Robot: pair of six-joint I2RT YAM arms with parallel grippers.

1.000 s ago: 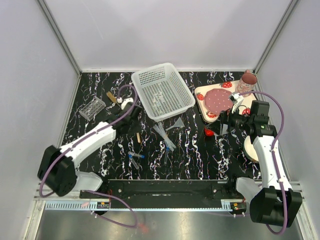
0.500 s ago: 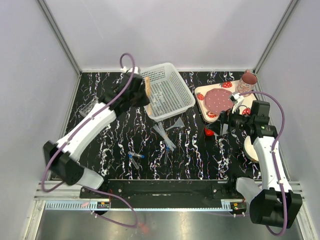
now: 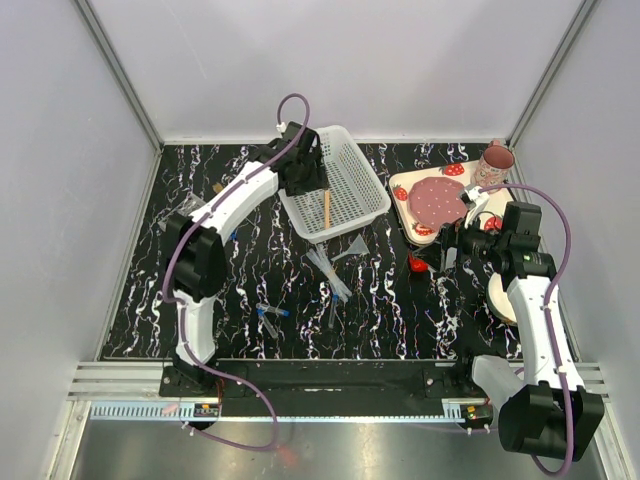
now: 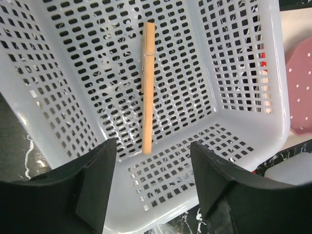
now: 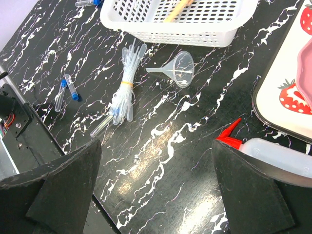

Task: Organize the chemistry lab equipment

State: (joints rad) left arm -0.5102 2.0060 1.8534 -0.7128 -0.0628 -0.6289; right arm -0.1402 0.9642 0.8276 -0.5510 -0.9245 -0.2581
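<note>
Left claw [image 4: 152, 146] hangs over the white basket [image 4: 243, 73], jaws apart and gripping nothing; the wooden stick [image 4: 147, 87] lies loose on the basket floor. Right claw [image 5: 157, 144] gapes wide above the desk [image 5: 170, 185], empty, the red-capped squeeze bottle [image 5: 273, 153] lying just beside one finger; clear funnel [image 5: 181, 66] and blue-capped tubes [image 5: 66, 90] lie on the desk nearby.
</note>
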